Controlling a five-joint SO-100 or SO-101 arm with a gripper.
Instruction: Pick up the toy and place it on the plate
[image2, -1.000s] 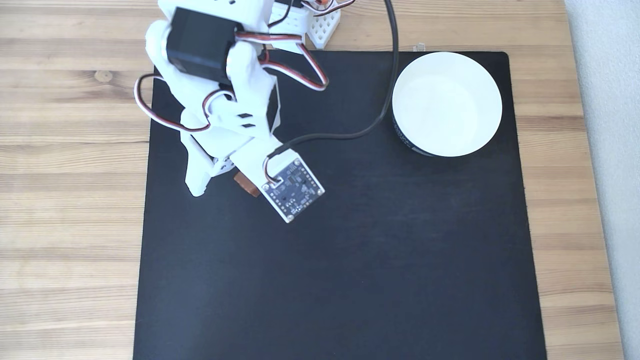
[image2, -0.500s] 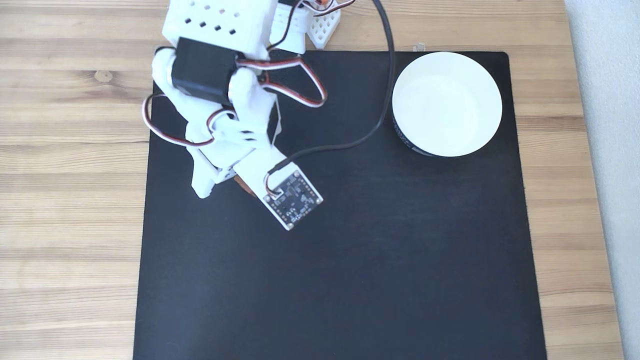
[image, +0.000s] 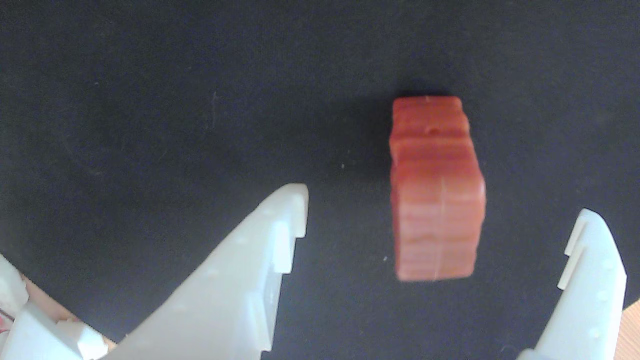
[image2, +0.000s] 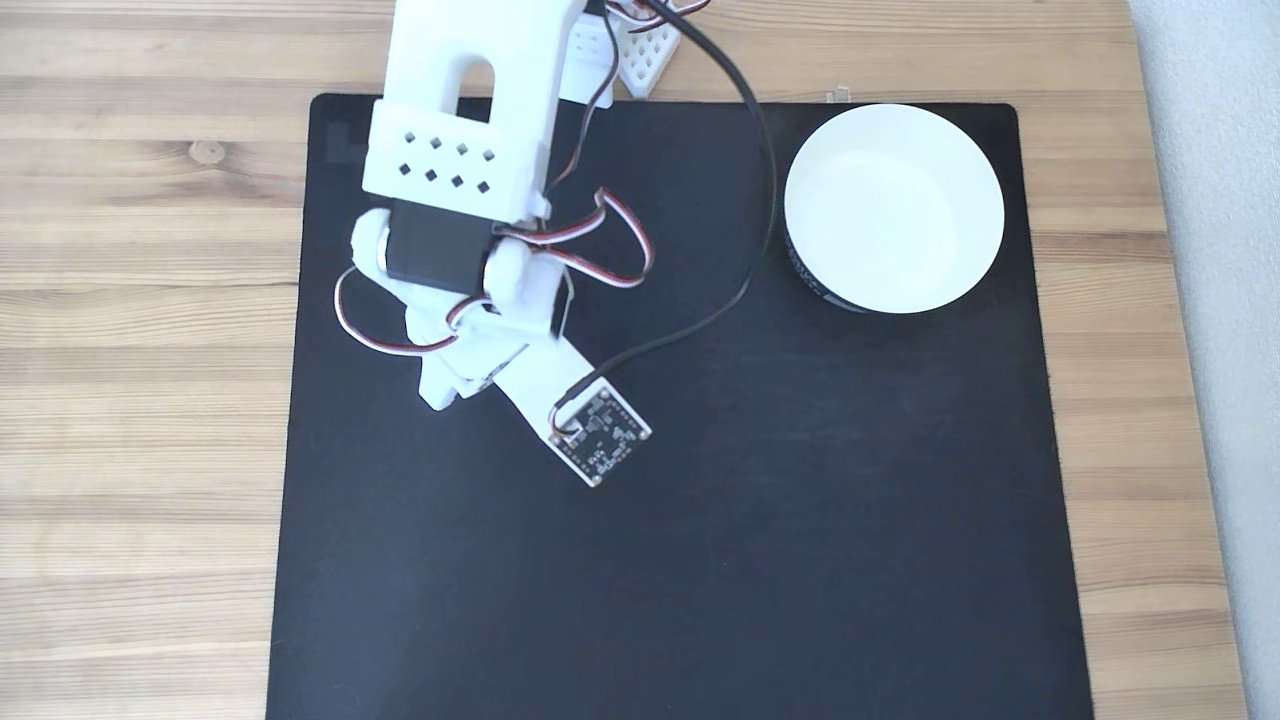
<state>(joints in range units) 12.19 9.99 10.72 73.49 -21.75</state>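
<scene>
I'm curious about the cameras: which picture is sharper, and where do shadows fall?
Wrist view: the toy looks soft and slightly blurred, with a faint shadow on the black mat to its upper left. Fixed view: sharp and evenly lit, though the plate looks washed out.

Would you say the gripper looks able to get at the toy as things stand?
Probably yes. In the wrist view the toy lies on the black mat between the open jaws of the gripper, touching neither, with nothing in the way.
</scene>
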